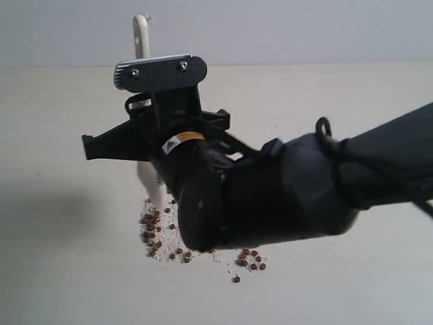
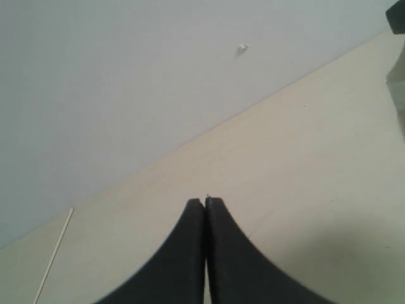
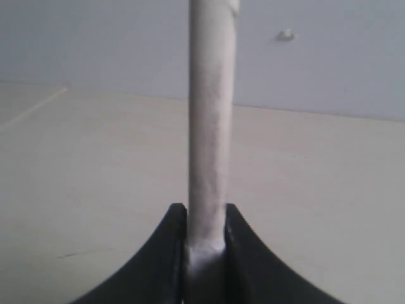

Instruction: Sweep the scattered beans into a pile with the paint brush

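The big black arm [image 1: 304, 189] is closest and hides much of the scene. Its right gripper [image 3: 205, 218] pinches the paint brush [image 3: 209, 126] by the white handle, 1 jaw on each side. The brush stands upright, handle up. Its lower end points down at the beans [image 1: 152, 227] but is mostly hidden behind the gripper.

The beans lie on the worktop [image 1: 338, 291] in 2 loose bunches, a thick one by the brush and a small one further right, with white crumbs [image 1: 162, 254] mixed in.

The left gripper [image 2: 205, 202] is pressed together, holds nothing, and sits over bare worktop.

The brush looks light. The handle is stiff and smooth, so I think it could twist in the jaws if pushed hard. A hold low on the handle seems best. The hairs should be soft and will bend. The beans are tiny, round and hard, so they will likely roll away. Slow, gentle strokes look safest.
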`<state>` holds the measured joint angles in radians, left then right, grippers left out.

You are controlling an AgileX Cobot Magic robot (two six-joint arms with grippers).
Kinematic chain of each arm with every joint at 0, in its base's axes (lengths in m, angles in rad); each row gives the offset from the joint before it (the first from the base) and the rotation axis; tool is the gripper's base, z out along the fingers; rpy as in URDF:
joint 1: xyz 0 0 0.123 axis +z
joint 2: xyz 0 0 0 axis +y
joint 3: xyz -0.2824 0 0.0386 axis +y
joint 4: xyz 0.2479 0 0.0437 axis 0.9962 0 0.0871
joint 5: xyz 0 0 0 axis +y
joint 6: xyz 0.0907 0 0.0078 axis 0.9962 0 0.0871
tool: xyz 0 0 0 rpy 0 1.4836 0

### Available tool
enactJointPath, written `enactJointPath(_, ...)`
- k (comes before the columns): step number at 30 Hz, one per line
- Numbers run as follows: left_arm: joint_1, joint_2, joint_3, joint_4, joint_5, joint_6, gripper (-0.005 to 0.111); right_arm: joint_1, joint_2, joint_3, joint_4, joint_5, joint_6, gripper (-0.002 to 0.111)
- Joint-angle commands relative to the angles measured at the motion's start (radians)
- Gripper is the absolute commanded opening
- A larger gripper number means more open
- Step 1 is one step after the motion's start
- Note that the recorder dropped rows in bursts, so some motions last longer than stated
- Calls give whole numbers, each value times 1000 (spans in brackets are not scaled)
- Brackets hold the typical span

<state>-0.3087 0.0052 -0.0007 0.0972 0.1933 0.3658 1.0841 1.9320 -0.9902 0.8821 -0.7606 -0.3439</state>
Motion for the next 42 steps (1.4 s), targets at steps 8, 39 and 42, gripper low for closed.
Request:
enactJointPath(8,-26,-5,1,-1,0,-3,0,45,173,-6,-97,-155,491,0)
enactJointPath(39,-42,-5,1,-1,0,-3,0,45,66,-6,453,-135,-39,0)
enactJointPath(42,-42,-5,1,-1,0,-3,0,64,17,-6,328,-102,-8,0)
